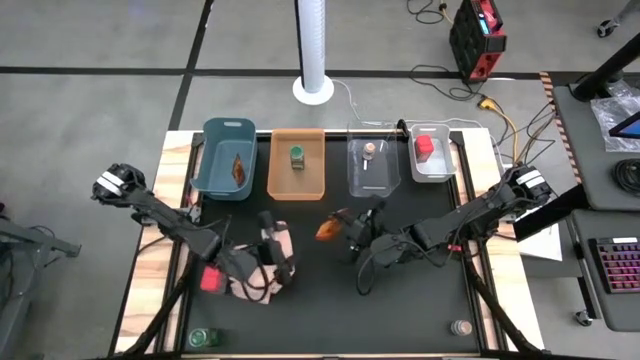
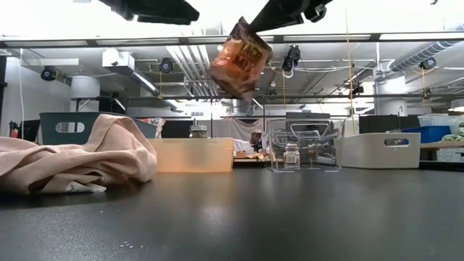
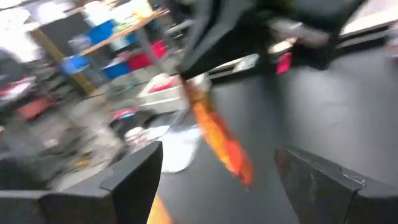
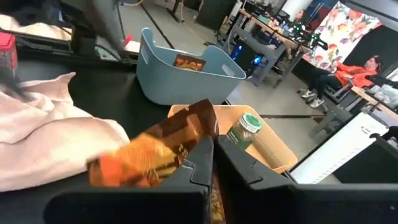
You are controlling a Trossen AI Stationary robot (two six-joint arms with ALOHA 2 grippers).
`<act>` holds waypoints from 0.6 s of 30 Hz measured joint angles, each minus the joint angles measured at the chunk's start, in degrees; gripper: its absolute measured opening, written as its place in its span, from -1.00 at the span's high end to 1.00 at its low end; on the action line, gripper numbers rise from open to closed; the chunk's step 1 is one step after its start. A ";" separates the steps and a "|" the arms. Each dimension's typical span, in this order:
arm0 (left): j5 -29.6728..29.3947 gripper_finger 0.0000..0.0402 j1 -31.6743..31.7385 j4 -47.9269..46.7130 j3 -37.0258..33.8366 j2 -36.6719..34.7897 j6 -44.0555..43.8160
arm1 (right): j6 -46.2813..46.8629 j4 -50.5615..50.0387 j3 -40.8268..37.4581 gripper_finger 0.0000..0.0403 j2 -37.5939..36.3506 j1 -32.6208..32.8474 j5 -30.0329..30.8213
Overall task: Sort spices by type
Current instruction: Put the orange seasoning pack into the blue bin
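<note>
Spices partly sorted. Left end effector [image 1: 268,262] hovers over the pink cloth [image 1: 262,268], fingers spread, grasping nothing. A red container [image 1: 211,279] lies just beside it on its outer side; a green-capped jar [image 1: 203,338] sits near the table's [image 1: 400,320] front edge, well apart. Right end effector [image 1: 345,228] is clenched on an orange foil packet [image 1: 328,229], held clear of the table, cloth just beside. Beyond it stand four bins: blue bin [image 1: 228,158] with a packet [image 1: 239,167], orange bin [image 1: 297,163] with a green-capped jar [image 1: 297,157], clear bin [image 1: 372,160] with a tan-lidded jar [image 1: 370,150], white bin [image 1: 432,152] with a red container [image 1: 424,146]. Another tan-lidded jar [image 1: 461,327] stands well apart at the front edge.
</note>
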 joint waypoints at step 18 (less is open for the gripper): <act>4.94 -0.45 2.91 14.83 -10.31 -4.27 -2.94 | 0.88 -3.10 -0.20 0.96 0.04 -0.99 0.02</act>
